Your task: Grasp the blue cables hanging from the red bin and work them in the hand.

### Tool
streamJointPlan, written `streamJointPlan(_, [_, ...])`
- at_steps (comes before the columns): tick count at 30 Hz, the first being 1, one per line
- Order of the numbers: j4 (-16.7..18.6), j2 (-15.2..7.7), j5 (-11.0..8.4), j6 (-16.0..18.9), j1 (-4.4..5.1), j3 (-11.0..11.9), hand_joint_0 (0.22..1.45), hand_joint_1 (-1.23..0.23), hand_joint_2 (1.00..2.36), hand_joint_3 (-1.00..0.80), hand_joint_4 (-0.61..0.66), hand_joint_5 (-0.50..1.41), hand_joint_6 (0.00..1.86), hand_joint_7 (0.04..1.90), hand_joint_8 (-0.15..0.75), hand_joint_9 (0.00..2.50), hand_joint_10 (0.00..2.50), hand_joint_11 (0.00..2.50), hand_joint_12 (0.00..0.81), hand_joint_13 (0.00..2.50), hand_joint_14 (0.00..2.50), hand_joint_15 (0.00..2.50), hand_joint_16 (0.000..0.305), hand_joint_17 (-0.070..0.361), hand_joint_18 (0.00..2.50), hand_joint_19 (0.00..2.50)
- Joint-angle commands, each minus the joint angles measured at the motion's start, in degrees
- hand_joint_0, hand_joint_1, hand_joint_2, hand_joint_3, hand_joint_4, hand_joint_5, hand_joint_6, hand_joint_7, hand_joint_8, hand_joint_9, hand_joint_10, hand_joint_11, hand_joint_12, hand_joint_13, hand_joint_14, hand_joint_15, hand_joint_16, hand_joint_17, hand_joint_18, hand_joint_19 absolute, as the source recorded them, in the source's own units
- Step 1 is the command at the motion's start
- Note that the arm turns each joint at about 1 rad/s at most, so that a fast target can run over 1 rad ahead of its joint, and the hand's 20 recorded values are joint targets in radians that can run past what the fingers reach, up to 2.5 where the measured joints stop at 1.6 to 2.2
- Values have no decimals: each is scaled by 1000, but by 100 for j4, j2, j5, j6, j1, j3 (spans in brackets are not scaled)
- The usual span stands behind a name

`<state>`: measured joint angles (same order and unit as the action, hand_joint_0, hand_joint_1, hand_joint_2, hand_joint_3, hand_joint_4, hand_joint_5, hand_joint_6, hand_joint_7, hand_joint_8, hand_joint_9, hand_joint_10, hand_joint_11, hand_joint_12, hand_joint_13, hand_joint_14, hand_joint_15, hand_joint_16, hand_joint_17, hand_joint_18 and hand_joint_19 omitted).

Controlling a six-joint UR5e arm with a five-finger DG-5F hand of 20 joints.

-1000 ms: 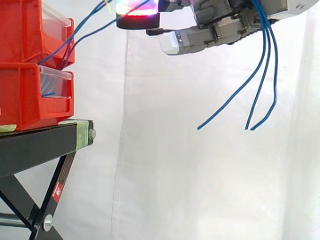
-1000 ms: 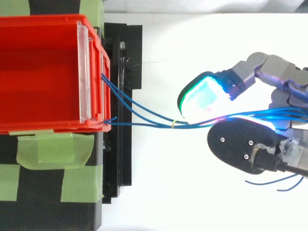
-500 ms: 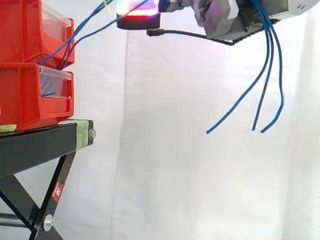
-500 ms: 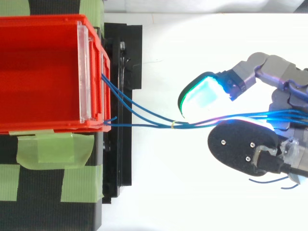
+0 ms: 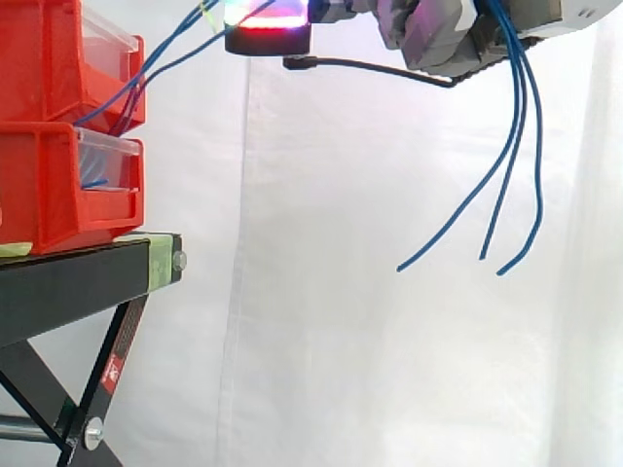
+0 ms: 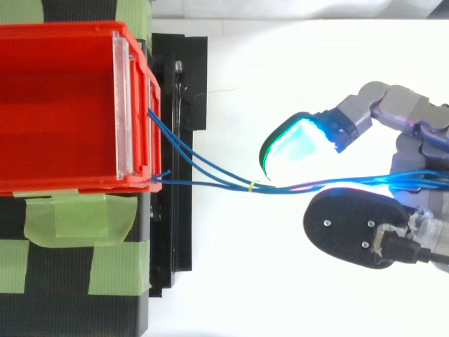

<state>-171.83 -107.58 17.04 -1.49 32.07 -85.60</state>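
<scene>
Several thin blue cables (image 6: 210, 172) come out of the front of the lower red bin and run right, bound by a small yellow tie, into my hand (image 6: 414, 133). There they pass between a cyan-glowing fingertip pad (image 6: 298, 147) and a dark pad (image 6: 354, 228). In the side view the hand (image 5: 438, 34) is at the top right, level with the upper bin (image 5: 49, 58), and its fingers are curled round the cables. Their loose ends (image 5: 511, 146) hang down below the hand in free air.
Two red bins are stacked on a black stand (image 5: 88, 277) at the left; the lower bin (image 5: 49, 185) has a clear front plate. Green tape (image 6: 77, 217) holds the bin to the stand. A white curtain hangs behind.
A white-tipped finger seen below the hand one second ago has folded out of sight. The two pads have spread slightly apart, and the hanging cable ends have swung a little.
</scene>
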Motion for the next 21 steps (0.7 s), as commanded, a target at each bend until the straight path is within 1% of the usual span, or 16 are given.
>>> streamJointPlan(1, [1,0,-7,0,1,0,1035,-595,1027,-251,350,370,6,1298,467,595,2500,2500,464,919,2500,1321,52,116,1495,1194])
streamJointPlan(3, [9,0,2,0,10,0,1006,-592,1026,-280,349,370,6,1295,477,604,2500,2500,467,936,2500,1331,52,116,1538,1256])
streamJointPlan(4, [9,0,-7,0,10,0,963,-587,1024,-367,357,367,7,1296,484,611,2500,2500,468,943,2500,1341,53,119,1562,1311])
streamJointPlan(6, [9,0,-7,0,1,0,915,-564,1022,-499,364,365,7,1293,484,611,2500,2500,469,943,2500,1350,53,119,1566,1288])
streamJointPlan(8, [9,0,-7,-9,10,0,902,-555,1019,-579,369,360,7,1294,485,614,2500,2500,470,951,2500,1330,53,119,1567,1287])
streamJointPlan(10, [9,0,-7,-9,10,0,887,-546,1017,-632,368,358,7,1292,488,620,2500,2500,473,952,2500,1367,53,119,1567,1282])
streamJointPlan(11, [9,0,-7,-9,10,0,886,-543,1016,-655,368,357,7,1291,493,628,2500,2500,468,953,2500,1336,53,119,1568,1277])
streamJointPlan(15, [9,0,-7,-9,18,0,900,-543,1016,-676,383,366,7,1299,490,639,2500,2500,470,964,2500,1336,52,118,1581,1286])
streamJointPlan(16, [9,0,-7,-9,18,0,918,-551,1017,-659,382,371,7,1296,487,646,2500,2500,458,963,2500,1325,53,118,1587,1282])
streamJointPlan(21, [9,0,-25,-9,36,0,982,-571,1022,-538,382,375,7,1297,486,652,2500,2500,470,975,2500,1335,52,117,1604,1290])
